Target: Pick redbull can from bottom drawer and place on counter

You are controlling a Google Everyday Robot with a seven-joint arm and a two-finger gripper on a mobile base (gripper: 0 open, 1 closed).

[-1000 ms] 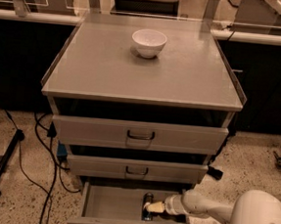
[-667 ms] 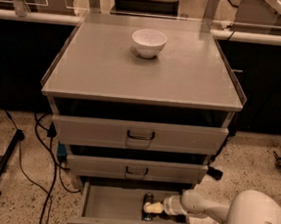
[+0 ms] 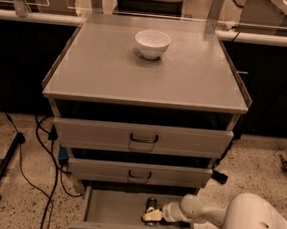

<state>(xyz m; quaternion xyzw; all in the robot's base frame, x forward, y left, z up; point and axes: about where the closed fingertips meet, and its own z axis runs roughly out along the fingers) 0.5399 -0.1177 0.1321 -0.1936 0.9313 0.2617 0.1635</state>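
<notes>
The redbull can [image 3: 150, 204] is a small dark can in the open bottom drawer [image 3: 110, 207], right of its middle. My gripper [image 3: 150, 216] reaches into the drawer from the right on the white arm [image 3: 200, 213]. Its yellowish tip is right at the can's front side, touching or nearly touching it. The counter [image 3: 147, 76] is the broad grey cabinet top above the drawers.
A white bowl [image 3: 152, 43] stands at the back middle of the counter. Two closed drawer fronts [image 3: 142, 136] with dark handles sit above the open drawer. Black cables [image 3: 45, 148] and a dark bar [image 3: 3, 167] lie on the speckled floor at the left.
My gripper and arm have shifted slightly to the left inside the bottom drawer, staying by the can. The bowl and the drawers have not moved.
</notes>
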